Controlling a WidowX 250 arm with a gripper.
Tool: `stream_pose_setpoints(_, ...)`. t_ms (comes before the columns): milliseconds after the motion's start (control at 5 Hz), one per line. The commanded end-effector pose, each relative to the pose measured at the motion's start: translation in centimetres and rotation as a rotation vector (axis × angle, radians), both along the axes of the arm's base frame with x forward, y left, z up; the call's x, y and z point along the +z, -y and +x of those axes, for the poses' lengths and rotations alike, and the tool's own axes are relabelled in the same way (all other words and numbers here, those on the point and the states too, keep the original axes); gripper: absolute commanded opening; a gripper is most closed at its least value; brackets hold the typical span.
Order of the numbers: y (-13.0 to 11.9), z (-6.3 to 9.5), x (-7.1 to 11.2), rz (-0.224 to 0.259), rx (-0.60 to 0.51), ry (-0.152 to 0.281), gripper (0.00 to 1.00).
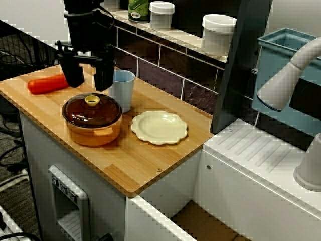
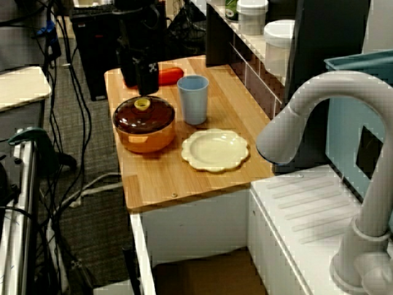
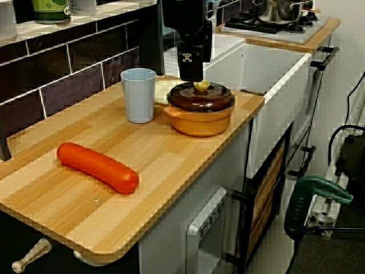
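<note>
Hovering the gripper [image 1: 89,76], fingers spread, just above the yellow knob [image 1: 92,100] of the brown pot lid [image 1: 93,112], blue cup [image 1: 123,89] at one o'clock; likely needing a straight drop before pinching.

My wooden counter [image 1: 150,165] carries an orange lidded pot [image 1: 92,120] left of centre, a blue cup [image 1: 123,90] above it, a cream plate [image 1: 159,127] mid-frame, and a red sausage [image 1: 47,84] upper left.

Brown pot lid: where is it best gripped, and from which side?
Grip the small yellow knob at the centre of the lid, coming straight down from above. The lid is a smooth low dome seated on the orange pot; the knob is its only raised part.
</note>
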State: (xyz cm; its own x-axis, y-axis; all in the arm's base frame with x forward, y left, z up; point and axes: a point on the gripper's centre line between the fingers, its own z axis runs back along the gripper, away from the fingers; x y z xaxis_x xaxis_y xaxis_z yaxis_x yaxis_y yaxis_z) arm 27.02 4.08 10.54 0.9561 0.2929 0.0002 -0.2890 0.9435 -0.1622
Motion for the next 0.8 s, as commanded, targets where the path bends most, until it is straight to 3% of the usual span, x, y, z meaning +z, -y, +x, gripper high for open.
stream_pose_setpoints(0,-1.9,2.5,1.9,0.067,-0.024,0.099,1.0)
stream_pose_setpoints(400,-3.4,4.0,1.4,0.098,-0.046,0.116,1.0)
stream_pose_setpoints(600,-1.8,4.1,1.7,0.087,-0.1,0.106,1.0)
